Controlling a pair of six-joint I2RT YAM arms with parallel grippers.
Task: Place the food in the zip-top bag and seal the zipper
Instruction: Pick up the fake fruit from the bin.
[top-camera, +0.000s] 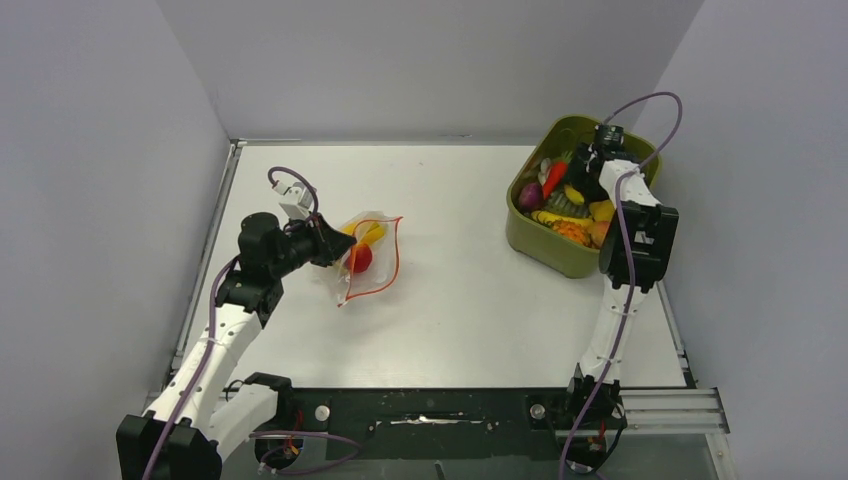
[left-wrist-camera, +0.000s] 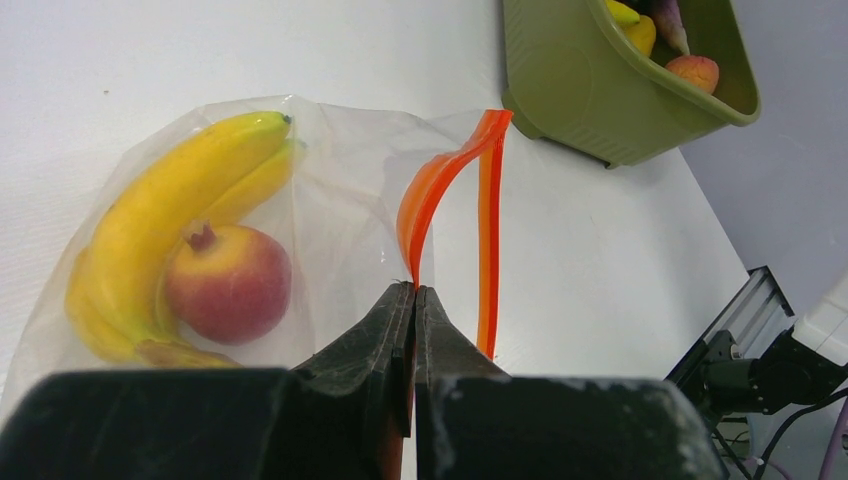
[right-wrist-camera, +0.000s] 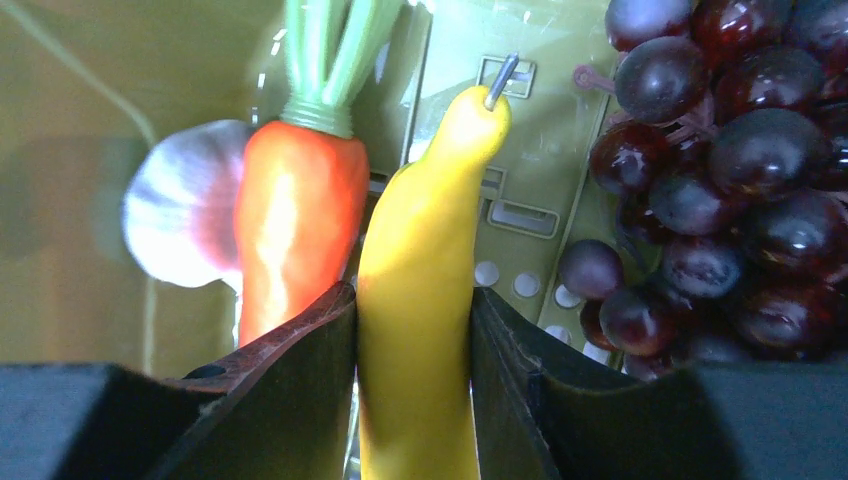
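Note:
The clear zip-top bag (top-camera: 368, 250) hangs from my left gripper over the white table left of centre, mouth open, with yellow bananas (left-wrist-camera: 165, 215) and a red round fruit (left-wrist-camera: 228, 283) inside. Its orange-red zipper (left-wrist-camera: 440, 185) bows apart. My left gripper (left-wrist-camera: 413, 290) is shut on one zipper strip partway along the mouth; in the top view it (top-camera: 335, 243) sits at the bag's left side. My right gripper (right-wrist-camera: 413, 310) is down in the olive-green bin (top-camera: 528, 235), shut on a yellow pear-shaped fruit (right-wrist-camera: 425, 260), between an orange carrot (right-wrist-camera: 295, 215) and dark grapes (right-wrist-camera: 720, 170).
The bin at the far right holds several more toy foods, including a white garlic bulb (right-wrist-camera: 185, 215) and a peach (left-wrist-camera: 692, 72). Grey walls close the table on the left, back and right. Purple cables loop from both arms.

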